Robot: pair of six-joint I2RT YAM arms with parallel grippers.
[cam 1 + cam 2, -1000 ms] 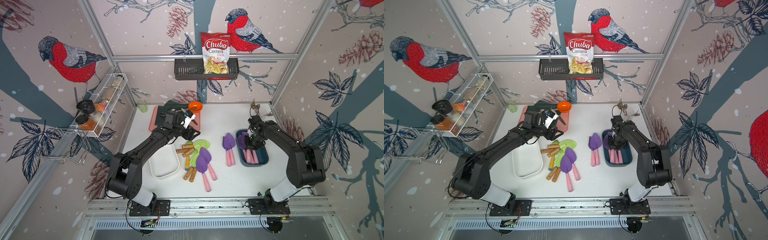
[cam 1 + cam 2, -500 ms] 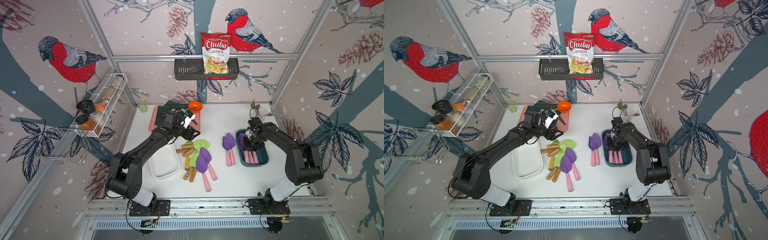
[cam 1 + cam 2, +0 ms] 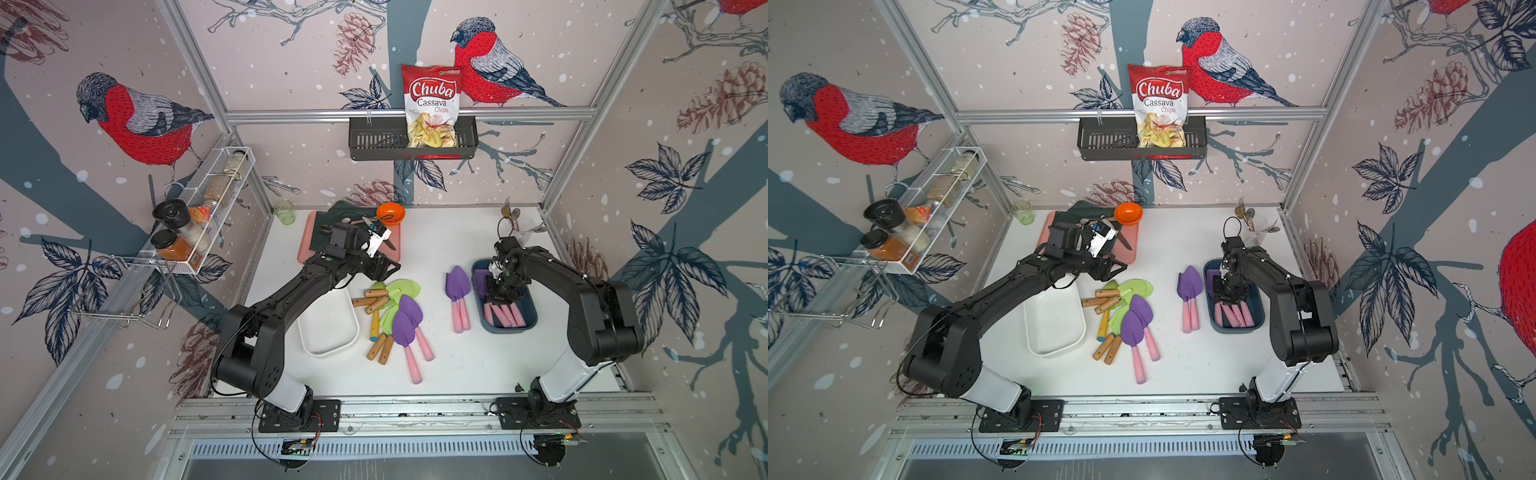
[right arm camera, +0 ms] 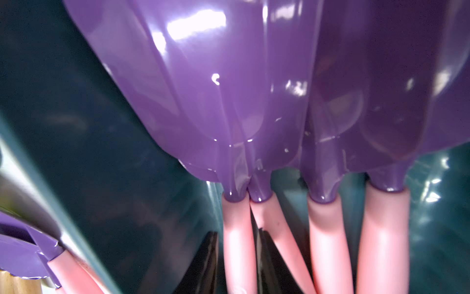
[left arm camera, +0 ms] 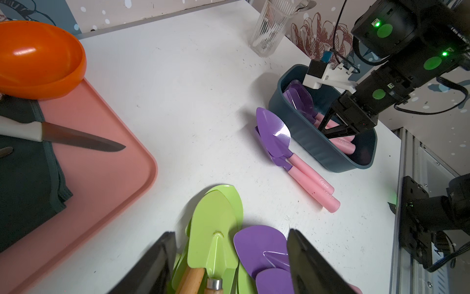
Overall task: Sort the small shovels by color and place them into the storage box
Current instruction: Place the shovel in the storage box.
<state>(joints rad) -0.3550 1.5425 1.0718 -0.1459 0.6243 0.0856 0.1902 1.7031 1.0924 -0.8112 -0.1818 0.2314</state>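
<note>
Purple shovels (image 3: 457,284) with pink handles, light-green shovels (image 3: 405,287) with wooden handles, one yellow handle (image 3: 375,327), dark teal storage box (image 3: 511,330), white tub (image 3: 328,324), white table (image 3: 457,374), salmon tray (image 5: 101,183), orange bowl (image 3: 390,212)

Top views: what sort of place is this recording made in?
Probably a lab robot cell dressed as a kitchen corner: an aluminium frame encloses it, printed bird wallpaper covers the walls, and a spice rack hangs on one side.

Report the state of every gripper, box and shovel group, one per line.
left gripper, open, hovering by the mixed pile.
right gripper, inside the blue box, jaws flanking a pink handle, grip unclear.
blue box, holds four purple shovels.
white box, no shovels seen inside.
purple pair, stacked on table beside blue box.
</note>
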